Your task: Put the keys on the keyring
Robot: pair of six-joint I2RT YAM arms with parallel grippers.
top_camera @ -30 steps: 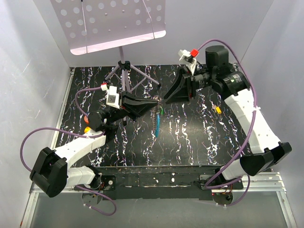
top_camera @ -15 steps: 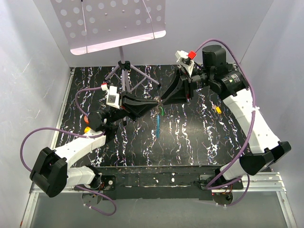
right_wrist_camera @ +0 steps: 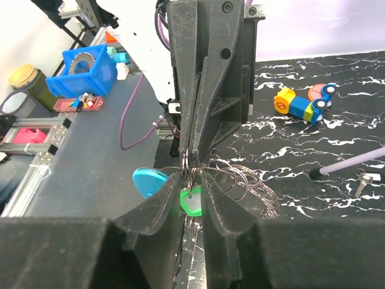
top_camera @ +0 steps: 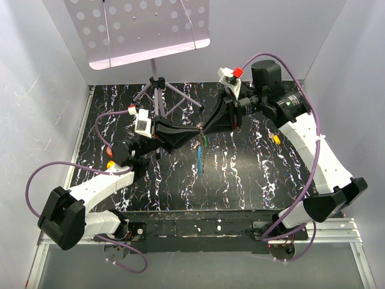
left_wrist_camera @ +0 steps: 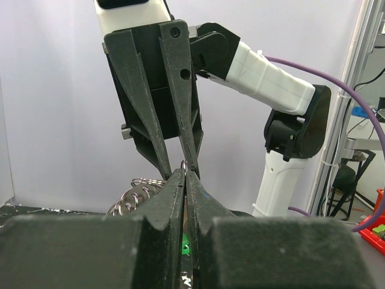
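one keyring [right_wrist_camera: 185, 164] hangs above the table [top_camera: 252, 174], pinched in the closed left gripper [left_wrist_camera: 184, 176]; its blue strip [top_camera: 199, 159] dangles below. right gripper [right_wrist_camera: 192, 180] faces it tip to tip, jaws slightly apart with the metal ring [right_wrist_camera: 191, 203] between them; i cannot tell whether they clamp it.

Two pincers [top_camera: 197, 132] [top_camera: 205, 127], one key [right_wrist_camera: 191, 203], one keyring [right_wrist_camera: 187, 161]

A black, white-veined table [top_camera: 252, 180] carries a purple tripod stand [top_camera: 157, 90] at its far side, left of centre, topped by a pale perforated tray [top_camera: 138, 27]. A yellow-and-blue toy [right_wrist_camera: 301, 105] lies near one tripod leg.
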